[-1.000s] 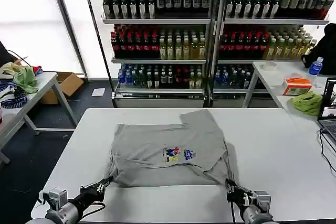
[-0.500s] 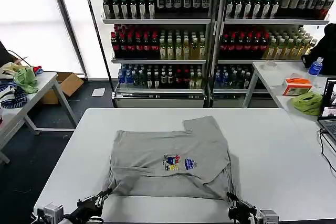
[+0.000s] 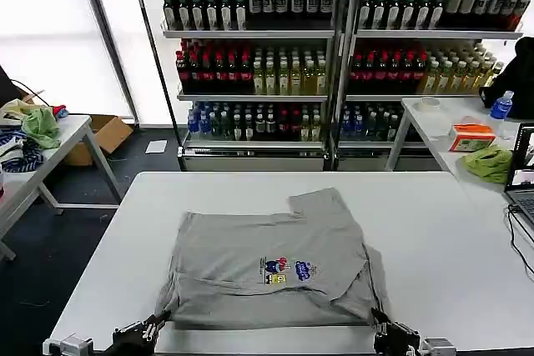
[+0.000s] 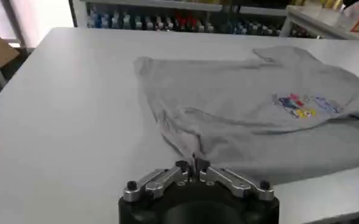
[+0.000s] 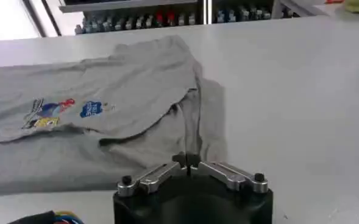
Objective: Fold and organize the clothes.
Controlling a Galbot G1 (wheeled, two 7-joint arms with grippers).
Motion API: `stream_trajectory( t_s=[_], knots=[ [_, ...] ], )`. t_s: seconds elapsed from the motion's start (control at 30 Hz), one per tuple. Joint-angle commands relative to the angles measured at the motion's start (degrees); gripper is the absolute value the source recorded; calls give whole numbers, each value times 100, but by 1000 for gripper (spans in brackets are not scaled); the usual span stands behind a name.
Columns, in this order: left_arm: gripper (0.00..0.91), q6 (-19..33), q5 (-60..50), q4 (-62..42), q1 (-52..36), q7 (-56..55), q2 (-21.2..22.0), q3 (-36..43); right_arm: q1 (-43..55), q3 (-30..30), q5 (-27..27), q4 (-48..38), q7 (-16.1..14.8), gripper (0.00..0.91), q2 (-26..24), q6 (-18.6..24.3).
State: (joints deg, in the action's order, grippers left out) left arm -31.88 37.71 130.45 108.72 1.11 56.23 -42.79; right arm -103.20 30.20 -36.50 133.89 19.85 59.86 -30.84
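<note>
A light grey short-sleeved shirt with a small multicoloured chest print lies folded across the white table. My left gripper sits at the table's near edge, shut on the shirt's near left corner; the left wrist view shows the gripper pinching a fold of the shirt. At the near right corner my right gripper is likewise shut on the cloth. In the right wrist view that gripper clamps a thin ridge of the shirt.
Shelves of bottles stand behind the table. A side table on the right holds a lime-green cloth, an orange box and a laptop. Another table with cloths stands at the left.
Both grippers have drawn back toward the table's near edge, pulling the shirt's near hem with them. The shirt has slid toward me.
</note>
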Motion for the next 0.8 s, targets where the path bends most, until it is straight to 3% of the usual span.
stream_trajectory(
  t_s=[0.03,0.27,0.47,0.63,0.8],
  knots=[
    [907,-111,-180,62,218,-3,-25,-314,29,143,-7,59,-56,907,-101,-127],
    [907,-112,160,-18,201,47,-241,-1061,275,446,-76,282,-187,907,-225,-46],
    [907,-110,861,-352,-375,152,-610,-1529,1415,891,-398,-284,-899,907,-723,-139],
    [907,-111,1144,-993,-1587,373,-987,-1044,3052,430,-831,-1499,-1727,907,-1150,-236],
    [907,-114,1349,-1764,-2603,481,-1352,-265,4689,-502,-644,-2911,-2169,907,-1277,-241]
  ],
)
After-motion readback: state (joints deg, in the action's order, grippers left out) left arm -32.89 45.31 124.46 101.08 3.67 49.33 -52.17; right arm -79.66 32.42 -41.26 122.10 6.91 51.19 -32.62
